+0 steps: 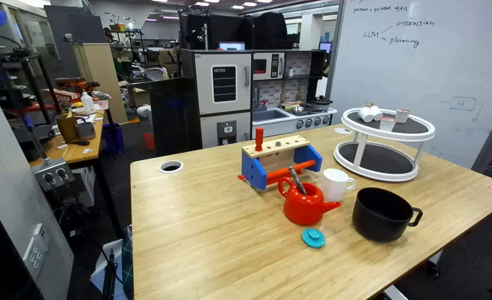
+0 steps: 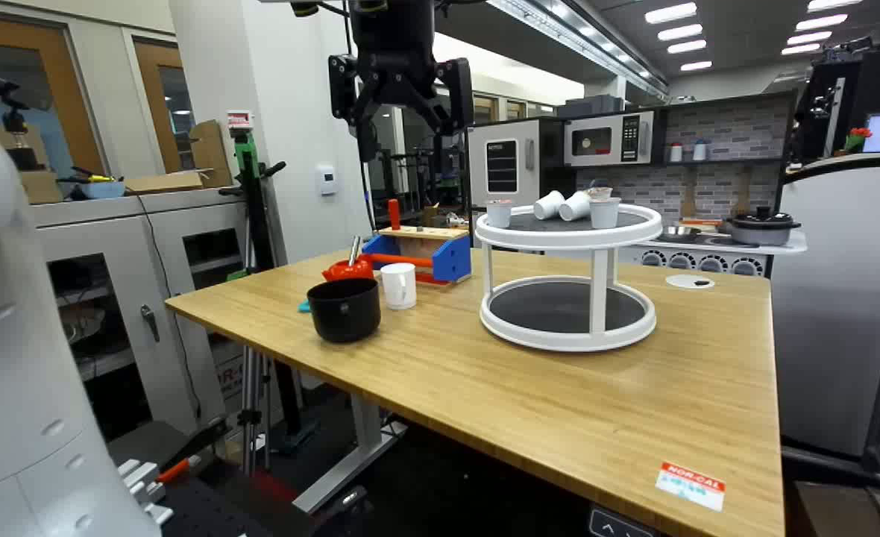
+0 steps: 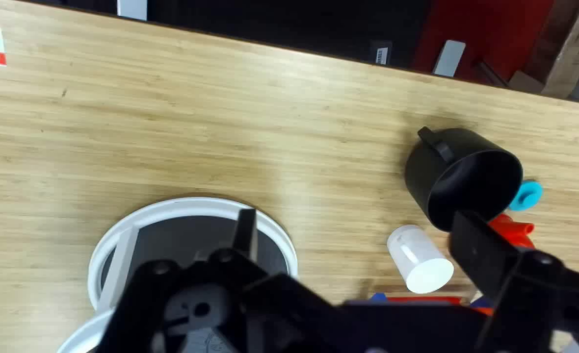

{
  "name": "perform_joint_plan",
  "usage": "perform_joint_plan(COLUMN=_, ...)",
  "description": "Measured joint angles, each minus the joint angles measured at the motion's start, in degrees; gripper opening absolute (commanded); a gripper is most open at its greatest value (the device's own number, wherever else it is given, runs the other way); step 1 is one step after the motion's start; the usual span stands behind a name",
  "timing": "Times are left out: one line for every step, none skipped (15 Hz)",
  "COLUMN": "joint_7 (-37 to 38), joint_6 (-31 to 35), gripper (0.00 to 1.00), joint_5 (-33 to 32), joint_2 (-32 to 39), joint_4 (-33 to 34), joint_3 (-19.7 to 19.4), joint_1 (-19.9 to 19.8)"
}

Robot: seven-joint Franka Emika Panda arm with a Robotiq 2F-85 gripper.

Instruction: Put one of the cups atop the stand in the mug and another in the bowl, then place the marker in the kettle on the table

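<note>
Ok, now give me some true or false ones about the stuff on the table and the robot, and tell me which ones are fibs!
1. White cups are up on the stand. True.
2. All those cups are upright. False: some lie on their sides.
3. The teal lid is on the red kettle. False: the lid lies on the table beside the kettle.
4. The gripper is open, with no cup in it. True.
5. The white mug is inside the bowl. False: the mug stands on the table near the bowl.
6. A red handle sticks up from the blue-sided rack. True.
</note>
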Motion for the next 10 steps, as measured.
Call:
perform_joint_plan(joint_7=0.0, joint_6=0.0, gripper=1.0, joint_5=0.0, joint_2=0.0, joint_4=0.0, joint_3=0.0, joint_1=0.0)
perform_joint_plan(joint_7=0.0, joint_6=0.0, gripper=1.0, joint_5=0.0, joint_2=0.0, joint_4=0.0, joint_3=0.0, joint_1=0.0)
perform_joint_plan(joint_7=0.0, joint_6=-0.21, gripper=1.0, joint_5=0.23, joint_2=0.04, joint_4=0.0, joint_3=0.0, joint_1=0.0)
perform_joint_plan(joint_7=-0.24, joint_6=-0.55, gripper=1.0, joint_5=0.35, joint_2=0.14, joint_4=0.0, joint_3=0.0, joint_1=0.07)
perform_joint_plan(joint_7=-0.82, joint_6=-1.0, gripper=1.0, joint_5=0.48, joint_2=0.32, joint_4=0.01, joint_3=0.0, joint_1=0.32)
perform_joint_plan(joint_7=-1.7, joint_6=-1.75, gripper=1.0, joint_5=0.88, joint_2=0.59, joint_4=0.06, joint_3=0.0, joint_1=0.73)
perform_joint_plan(joint_7=-2.63, joint_6=-2.68, gripper=1.0, joint_5=1.31, joint_2=0.99, joint_4=0.2, joint_3=0.0, joint_1=1.25)
perform_joint_plan(joint_7=-3.34, joint_6=-3.32, gripper=1.0, joint_5=1.36, joint_2=1.61, joint_4=0.48, joint_3=0.03, joint_1=1.76)
perform_joint_plan(joint_7=-3.8, joint_6=-3.63, gripper=1.0, joint_5=1.32, joint_2=2.51, joint_4=0.89, joint_3=0.12, joint_1=2.11)
perform_joint_plan(joint_7=-4.04, joint_6=-3.68, gripper=1.0, joint_5=1.12, joint_2=3.73, joint_4=1.52, joint_3=0.32, joint_1=2.23)
